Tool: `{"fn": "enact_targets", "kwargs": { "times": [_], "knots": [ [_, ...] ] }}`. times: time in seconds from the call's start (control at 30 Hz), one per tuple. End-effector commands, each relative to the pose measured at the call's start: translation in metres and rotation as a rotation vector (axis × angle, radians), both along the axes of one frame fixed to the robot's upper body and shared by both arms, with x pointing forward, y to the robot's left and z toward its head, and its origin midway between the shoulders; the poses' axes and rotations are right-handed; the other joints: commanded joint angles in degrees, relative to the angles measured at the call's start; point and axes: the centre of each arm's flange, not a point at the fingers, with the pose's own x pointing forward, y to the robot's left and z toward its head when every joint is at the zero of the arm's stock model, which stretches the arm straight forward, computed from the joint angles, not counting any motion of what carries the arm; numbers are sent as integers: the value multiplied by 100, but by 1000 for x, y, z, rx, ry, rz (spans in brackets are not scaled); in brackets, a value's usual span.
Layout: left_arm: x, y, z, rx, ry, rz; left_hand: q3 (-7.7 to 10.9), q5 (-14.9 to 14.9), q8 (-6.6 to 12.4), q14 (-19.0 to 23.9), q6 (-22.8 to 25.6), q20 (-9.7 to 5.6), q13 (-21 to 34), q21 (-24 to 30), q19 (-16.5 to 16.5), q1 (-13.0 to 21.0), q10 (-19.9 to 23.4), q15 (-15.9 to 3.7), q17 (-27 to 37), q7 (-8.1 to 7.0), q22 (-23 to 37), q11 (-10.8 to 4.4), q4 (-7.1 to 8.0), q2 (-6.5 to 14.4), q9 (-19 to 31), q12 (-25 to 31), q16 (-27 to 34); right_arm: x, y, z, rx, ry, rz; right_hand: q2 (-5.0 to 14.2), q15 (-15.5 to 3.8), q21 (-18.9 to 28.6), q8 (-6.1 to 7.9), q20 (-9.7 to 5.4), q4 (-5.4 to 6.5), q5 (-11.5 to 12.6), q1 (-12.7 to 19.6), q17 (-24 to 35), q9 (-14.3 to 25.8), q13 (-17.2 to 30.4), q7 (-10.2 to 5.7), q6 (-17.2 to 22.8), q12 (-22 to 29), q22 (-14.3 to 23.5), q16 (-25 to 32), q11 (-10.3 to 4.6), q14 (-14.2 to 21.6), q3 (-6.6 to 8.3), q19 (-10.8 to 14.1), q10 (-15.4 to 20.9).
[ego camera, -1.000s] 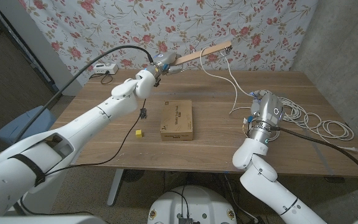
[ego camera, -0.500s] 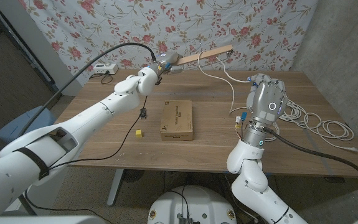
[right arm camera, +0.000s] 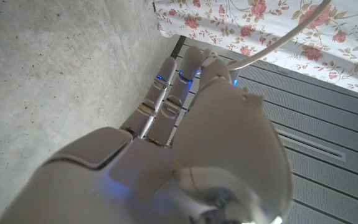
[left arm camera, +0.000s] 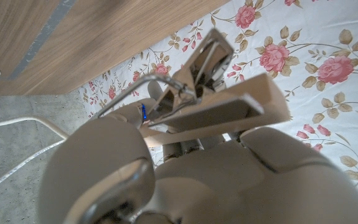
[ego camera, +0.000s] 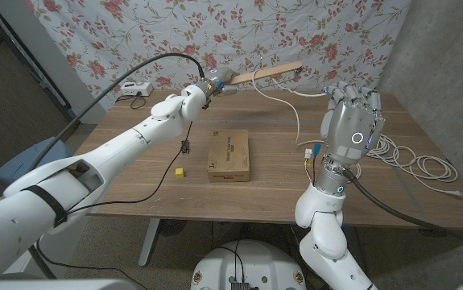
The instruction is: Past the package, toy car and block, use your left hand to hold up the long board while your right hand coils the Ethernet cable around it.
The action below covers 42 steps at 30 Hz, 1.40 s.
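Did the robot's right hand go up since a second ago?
Yes. The right hand has risen from low over the table, beside the coiled Ethernet cable, to well above the wooden table, reaching up against the flowered curtain.

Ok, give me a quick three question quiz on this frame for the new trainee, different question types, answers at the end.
1. True or false: the left hand holds the long board up off the table.
2. Multiple choice: what lies nearest the yellow block? A) the cable pile B) the brown package C) the white box at the table's far left corner
3. Fill in: the right hand is raised with its fingers up, and the white Ethernet cable runs from the ___ towards it.

Key: 1 true. 2 B. 3 board. The right hand pinches the cable.
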Motion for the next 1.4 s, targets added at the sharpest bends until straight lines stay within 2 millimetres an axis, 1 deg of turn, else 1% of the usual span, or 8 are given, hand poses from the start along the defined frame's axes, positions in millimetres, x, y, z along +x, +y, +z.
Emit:
{"fn": "enact_targets", "kwargs": {
  "times": [0.03,0.2,0.5,0.83,0.93,0.97,1.0,1.4],
  "knots": [
    [7,-16,4,107,33,-29,-3,-12,37,-27,14,-179,19,12,49,-93,56,4,12,-19,14,-24,-20,247,-5,39,40,-9,6,40,-185,-115,21,33,-368,39,-21,-882,10,56,11,13,22,241,-33,42,16,-3,-42,383,64,-75,-14,736],
    [6,-20,4,137,41,-44,-12,-18,47,-67,25,-165,19,2,-4,-94,37,23,13,-34,28,-28,-16,235,-34,34,70,6,12,75,-279,-107,84,38,-370,60,-35,-885,13,70,22,10,12,227,-62,52,-14,-7,-69,380,77,-109,-21,736],
    [5,-24,7,181,52,-60,-33,-20,53,-136,35,-126,17,-21,-63,-99,-11,65,12,-69,14,8,-9,208,-97,26,125,50,27,152,-410,-53,243,46,-370,84,-52,-885,22,86,27,22,2,229,-57,63,-32,-11,-86,369,103,-151,-31,752],
    [6,-22,5,183,61,-54,-44,-11,56,-165,44,-113,16,-23,-75,-94,-2,77,11,-91,1,7,-14,193,-144,32,168,86,56,231,-531,26,396,49,-369,106,-65,-886,25,99,38,32,-2,235,-48,68,-44,-14,-104,361,118,-187,-35,769],
    [7,-23,5,187,67,-59,-48,-7,64,-171,49,-112,16,-24,-76,-91,-10,79,10,-85,-4,17,-16,191,-154,31,187,92,64,251,-557,48,430,57,-368,119,-70,-886,30,107,42,36,-1,232,-43,73,-56,-16,-113,365,128,-205,-37,773],
    [7,-23,5,187,67,-59,-48,-6,62,-172,43,-112,16,-24,-75,-91,-8,86,10,-92,-5,16,-16,191,-155,31,189,92,64,251,-557,48,431,58,-369,121,-72,-886,30,109,45,37,-2,234,-43,74,-56,-16,-114,365,131,-209,-38,778],
    [8,-23,5,190,69,-59,-49,-5,65,-173,47,-111,16,-24,-76,-90,-6,88,10,-86,-7,20,-16,190,-157,32,194,96,68,265,-571,69,462,58,-369,124,-73,-886,30,110,47,38,0,235,-42,71,-57,-17,-116,366,133,-212,-38,779],
    [8,-20,1,198,55,-101,-66,10,84,-219,41,-93,16,-22,-93,-84,-29,105,8,-120,-11,21,-15,180,-194,28,252,132,86,343,-591,223,469,68,-370,151,-84,-886,34,127,64,48,10,252,-41,72,-74,-21,-139,377,150,-257,-48,788]
  ]
}}
